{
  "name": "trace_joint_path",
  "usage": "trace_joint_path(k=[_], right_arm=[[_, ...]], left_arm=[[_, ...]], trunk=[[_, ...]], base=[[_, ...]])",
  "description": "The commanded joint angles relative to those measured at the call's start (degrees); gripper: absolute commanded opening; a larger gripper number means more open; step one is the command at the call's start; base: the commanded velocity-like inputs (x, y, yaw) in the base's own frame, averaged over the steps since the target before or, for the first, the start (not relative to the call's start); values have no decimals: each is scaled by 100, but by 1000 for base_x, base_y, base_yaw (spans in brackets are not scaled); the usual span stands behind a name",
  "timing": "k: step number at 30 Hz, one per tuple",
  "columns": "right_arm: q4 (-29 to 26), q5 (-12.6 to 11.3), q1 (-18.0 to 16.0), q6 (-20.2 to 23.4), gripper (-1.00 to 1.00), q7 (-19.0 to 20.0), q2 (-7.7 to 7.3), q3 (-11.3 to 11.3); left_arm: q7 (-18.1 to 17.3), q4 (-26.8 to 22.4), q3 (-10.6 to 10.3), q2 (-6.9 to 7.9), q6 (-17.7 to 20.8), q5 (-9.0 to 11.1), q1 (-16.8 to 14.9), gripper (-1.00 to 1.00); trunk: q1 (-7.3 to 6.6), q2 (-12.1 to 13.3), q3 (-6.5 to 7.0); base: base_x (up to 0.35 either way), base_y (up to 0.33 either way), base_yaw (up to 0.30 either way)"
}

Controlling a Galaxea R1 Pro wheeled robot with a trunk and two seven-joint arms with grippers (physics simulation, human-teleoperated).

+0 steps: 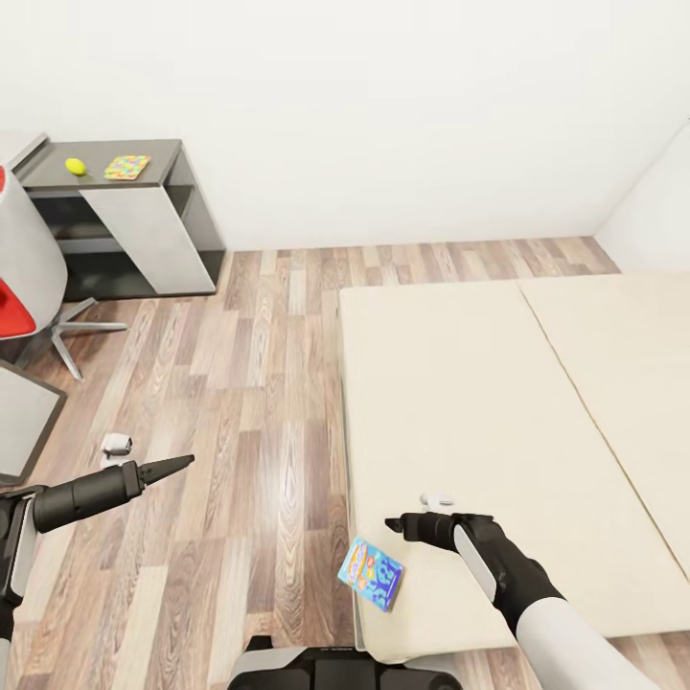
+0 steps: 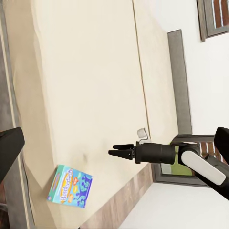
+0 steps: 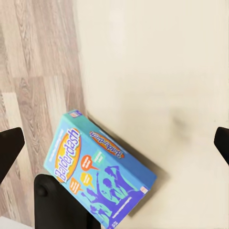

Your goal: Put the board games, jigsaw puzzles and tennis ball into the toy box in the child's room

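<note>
You have barely begun — the blue Balderdash box [image 1: 371, 573] lies ungrasped at the bed [image 1: 460, 402] edge, ball [image 1: 75, 166] and puzzle [image 1: 127, 168] sit on the table [image 1: 163, 177]; right gripper [image 1: 395, 524] fingers look narrow, left gripper [image 1: 182, 463] fingers together.

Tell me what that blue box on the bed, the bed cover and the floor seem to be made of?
The small blue printed game box looks like glossy printed cardboard, with sharp folded edges. The plain cream bed cover seems matte fabric, seamed down the middle. The wood-plank floor looks like polished wood or laminate, given its grain and sheen.
</note>
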Motion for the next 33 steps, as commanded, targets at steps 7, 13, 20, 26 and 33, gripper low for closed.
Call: trace_joint_path(k=[7,13,20,26,33], right_arm=[[-8,-12,-2,18,100,-1,1,25],[-8,-12,-2,17,100,1,4,27],[-8,-12,-2,16,100,-1,21,27],[-8,-11,-2,16,100,-1,34,36],[-9,-5,-2,16,100,-1,33,44]], left_arm=[[-30,-2,6,0,60,-14,-3,100],[-25,-2,2,0,60,-14,-3,100],[-14,-2,2,-1,59,-20,-3,100],[-26,-2,-1,-6,60,-19,-3,100],[-36,0,9,3,53,-37,-3,100]], trunk=[[3,-9,60],[3,-9,117],[3,-9,183],[3,-9,240],[3,-9,307]], base=[[0,0,0],[0,0,0],[0,0,0],[0,0,0],[0,0,0]])
